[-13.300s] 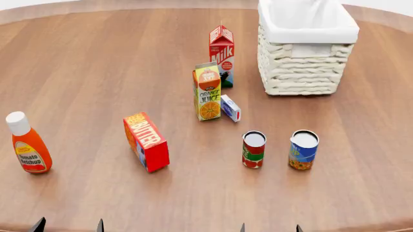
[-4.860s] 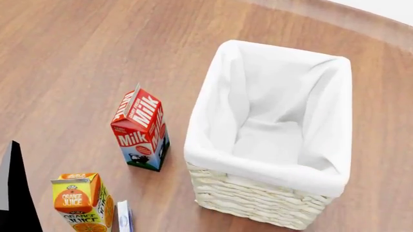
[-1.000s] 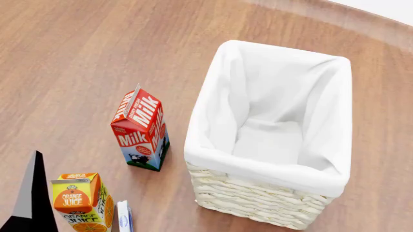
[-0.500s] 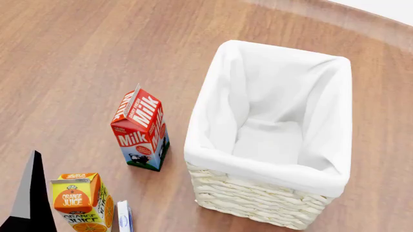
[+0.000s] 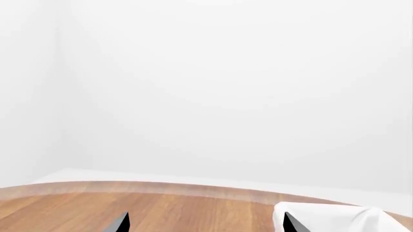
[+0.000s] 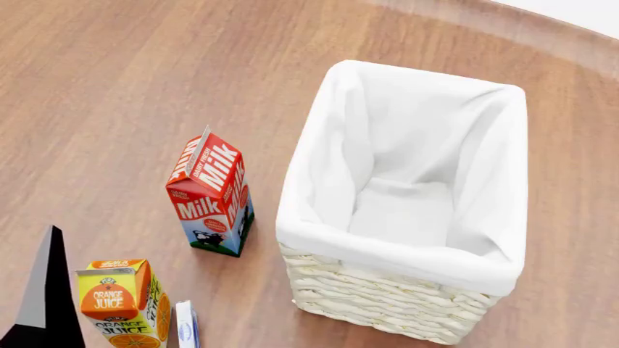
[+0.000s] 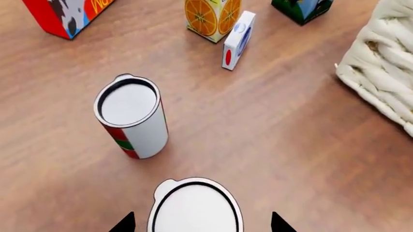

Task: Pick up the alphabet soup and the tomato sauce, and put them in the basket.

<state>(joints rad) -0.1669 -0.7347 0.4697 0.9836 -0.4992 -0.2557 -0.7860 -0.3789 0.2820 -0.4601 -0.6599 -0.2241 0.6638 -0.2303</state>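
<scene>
The basket [image 6: 483, 272] stands on the wooden table with its white lining bare inside; its wicker wall shows in the right wrist view [image 7: 380, 72] and its cloth rim in the left wrist view [image 5: 335, 217]. The tomato sauce [image 7: 132, 118] stands upright, red and green, with a silver lid. The alphabet soup [image 7: 195, 208] stands beside it; only its pale lid shows. My right gripper [image 7: 201, 223] is open above the soup, one fingertip on each side of the lid with a gap. My left gripper [image 5: 205, 223] is open and empty; one dark finger [image 6: 43, 290] shows in the head view. Both cans are out of the head view.
A milk carton [image 6: 211, 192] stands left of the basket. An orange juice carton [image 6: 121, 301] and a small blue-white box [image 6: 184, 326] are nearer me. The right wrist view shows the juice [image 7: 210, 17], the small box [image 7: 237, 41] and a red butter box [image 7: 65, 14] beyond the cans.
Since 13.3 s ago the head view has swung onto the basket. Since 4.9 s ago the left finger has shifted slightly right. Nothing has visibly moved in the last second.
</scene>
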